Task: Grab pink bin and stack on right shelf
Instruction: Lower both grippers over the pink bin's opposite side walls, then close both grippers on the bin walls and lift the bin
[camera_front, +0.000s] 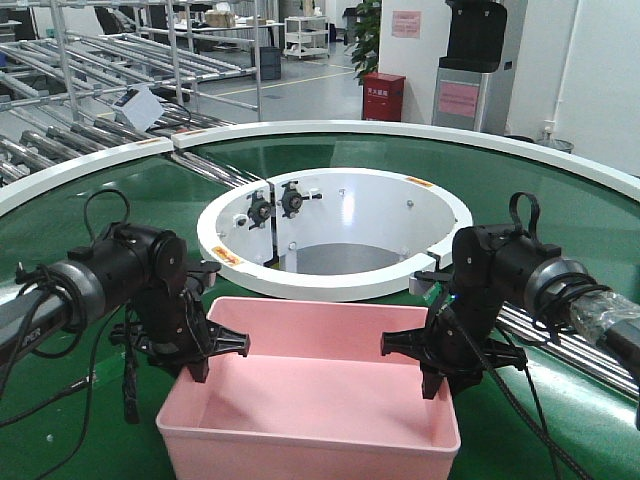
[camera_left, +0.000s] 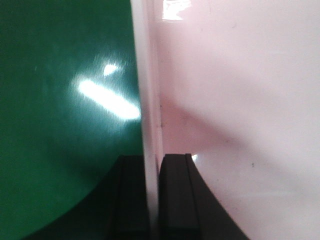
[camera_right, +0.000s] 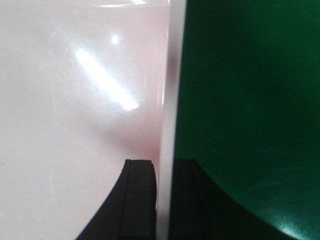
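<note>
Pink bin (camera_front: 310, 400) on green belt (camera_front: 80, 425), left gripper (camera_front: 198, 366) and right gripper (camera_front: 436, 380) clamping its side walls, white ring (camera_front: 310, 283) just behind

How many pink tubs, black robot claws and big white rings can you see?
pink bin: 1
black grippers: 2 (left gripper, right gripper, each pinching a side wall of the bin)
white ring: 1
Total: 4

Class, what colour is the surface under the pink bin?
Dark green. The surface shows best in the front view, around the bin.
</note>
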